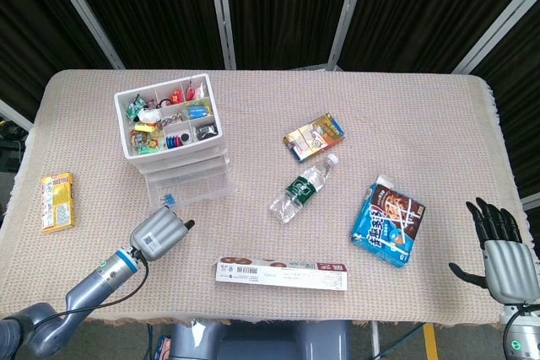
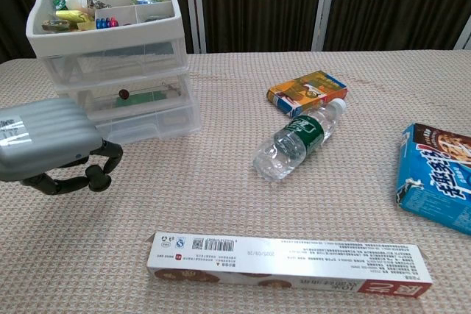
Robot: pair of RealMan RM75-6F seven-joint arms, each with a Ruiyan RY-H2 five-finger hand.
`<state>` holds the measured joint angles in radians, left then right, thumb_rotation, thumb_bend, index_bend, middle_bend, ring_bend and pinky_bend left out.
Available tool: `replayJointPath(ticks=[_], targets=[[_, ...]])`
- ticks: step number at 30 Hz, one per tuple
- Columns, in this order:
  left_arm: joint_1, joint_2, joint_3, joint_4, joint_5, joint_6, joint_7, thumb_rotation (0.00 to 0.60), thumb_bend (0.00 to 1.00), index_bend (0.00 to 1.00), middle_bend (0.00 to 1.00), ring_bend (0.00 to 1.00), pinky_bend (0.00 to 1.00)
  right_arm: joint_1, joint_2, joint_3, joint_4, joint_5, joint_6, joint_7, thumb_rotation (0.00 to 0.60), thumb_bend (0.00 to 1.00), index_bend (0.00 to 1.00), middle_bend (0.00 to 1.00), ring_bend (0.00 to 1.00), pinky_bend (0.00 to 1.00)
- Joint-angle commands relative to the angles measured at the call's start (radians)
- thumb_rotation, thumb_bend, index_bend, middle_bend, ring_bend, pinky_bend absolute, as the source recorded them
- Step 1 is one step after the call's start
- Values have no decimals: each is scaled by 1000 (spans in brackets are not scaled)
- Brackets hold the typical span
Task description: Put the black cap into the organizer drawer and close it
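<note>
Left hand point(image 2: 44, 145) curled beside organizer drawer point(image 2: 136, 119).

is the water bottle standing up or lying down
Lying down. The water bottle rests on its side on the table, its white cap pointing toward the orange box in the chest view.

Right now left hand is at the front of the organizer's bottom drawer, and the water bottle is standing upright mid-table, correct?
Not quite. The water bottle is lying on its side, not standing; both the head view and the chest view show it. The left hand is indeed at the front of the organizer's bottom drawer.
</note>
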<state>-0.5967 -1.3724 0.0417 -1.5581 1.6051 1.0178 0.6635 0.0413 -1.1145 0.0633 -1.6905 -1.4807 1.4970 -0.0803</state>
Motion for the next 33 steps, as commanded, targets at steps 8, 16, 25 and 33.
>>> replayJointPath(ticks=[8, 16, 25, 33], targets=[[-33, 82, -78, -140, -18, 29, 0, 600, 518, 595, 981, 887, 778, 0, -1, -1, 0, 0, 0, -3, 600, 8, 53, 0, 0, 0], [-53, 79, -139, -122, -90, 29, 38, 600, 520, 595, 980, 887, 777, 1, 0, -1, -1, 1, -3, -3, 600, 7, 53, 0, 0, 0], [-51, 75, -161, -63, -175, 25, 66, 600, 447, 430, 954, 869, 765, 1, 0, -1, -3, 4, -6, -5, 600, 6, 53, 0, 0, 0], [-42, 59, -151, -54, -178, 54, 70, 600, 294, 222, 895, 830, 731, 1, 1, -1, -4, 5, -5, -9, 600, 7, 53, 0, 0, 0]])
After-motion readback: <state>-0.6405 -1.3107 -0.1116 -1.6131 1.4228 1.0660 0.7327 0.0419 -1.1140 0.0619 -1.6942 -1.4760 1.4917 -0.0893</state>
